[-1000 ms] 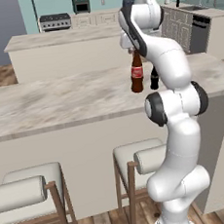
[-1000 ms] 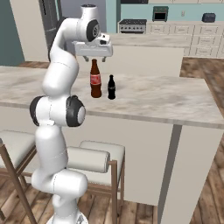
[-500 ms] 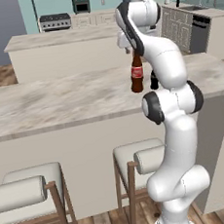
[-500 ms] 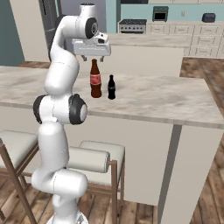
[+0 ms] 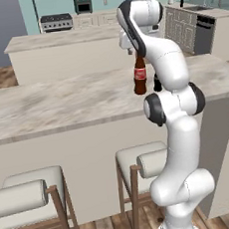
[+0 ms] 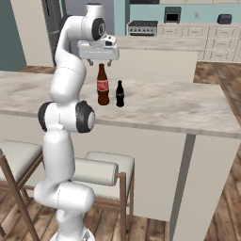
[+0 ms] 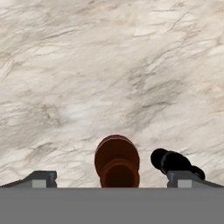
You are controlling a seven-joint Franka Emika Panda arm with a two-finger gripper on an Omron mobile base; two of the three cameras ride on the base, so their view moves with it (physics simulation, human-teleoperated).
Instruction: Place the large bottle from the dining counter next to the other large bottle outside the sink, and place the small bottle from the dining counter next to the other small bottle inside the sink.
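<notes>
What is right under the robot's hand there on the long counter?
The large bottle stands upright on the dining counter, straight below the open hand. The small bottle stands just beside it. The counter around the bottles' bases is visible.

Rises as a white, dark-jointed arm from the base, bends at a dark elbow joint, then arches up and forward so the wrist turns over and the hand points straight down. Carries the two-finger gripper with small dark fingertips spread wide apart, jaws parted and holding nothing between them.
</notes>
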